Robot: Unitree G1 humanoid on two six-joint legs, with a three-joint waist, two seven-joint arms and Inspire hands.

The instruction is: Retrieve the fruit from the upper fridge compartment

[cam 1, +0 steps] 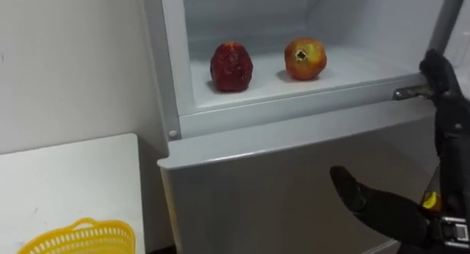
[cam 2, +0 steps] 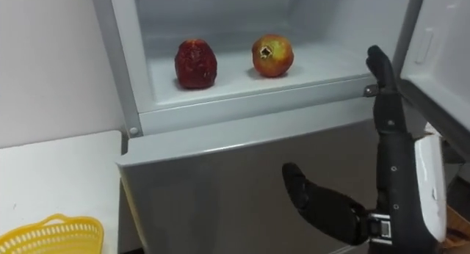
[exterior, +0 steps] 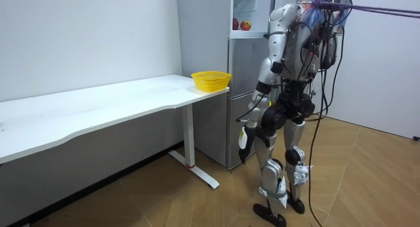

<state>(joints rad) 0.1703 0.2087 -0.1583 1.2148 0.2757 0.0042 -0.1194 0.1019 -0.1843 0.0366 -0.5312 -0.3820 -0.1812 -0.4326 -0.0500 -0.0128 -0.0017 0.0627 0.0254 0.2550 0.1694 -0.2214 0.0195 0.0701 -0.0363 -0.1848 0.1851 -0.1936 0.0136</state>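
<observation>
Since both fruits lie untouched on the upper fridge shelf [cam 1: 352,67], the dark red fruit [cam 1: 231,66] towards its left edge and the pomegranate [cam 1: 305,58] mid-shelf, the right hand [cam 2: 393,158] stands at the shelf's right front corner, fingers straight and empty, probably lining up a reach. The left hand [exterior: 244,138] hangs by the hip, its fingers too small to read. The yellow basket [exterior: 210,80] waits on the table's corner beside the fridge.

R hand [cam 2: 393,166] raised at R edge of the open upper fridge compartment [cam 2: 220,12], fingers [cam 2: 380,67] just beside the shelf [cam 2: 327,64] front R corner; open door [cam 2: 444,41] just R of fingers. On shelf, L of and behind fingers: pomegranate [cam 2: 272,55] nearer, other fruit [cam 2: 195,64] further L, the two apart. Lower fridge door [cam 2: 220,188] below shelf, beyond the thumb [cam 2: 297,184]. Bench [cam 2: 59,173] well L of fingers & lower, beside fridge; basket [cam 2: 48,236] on bench end near fridge.
</observation>
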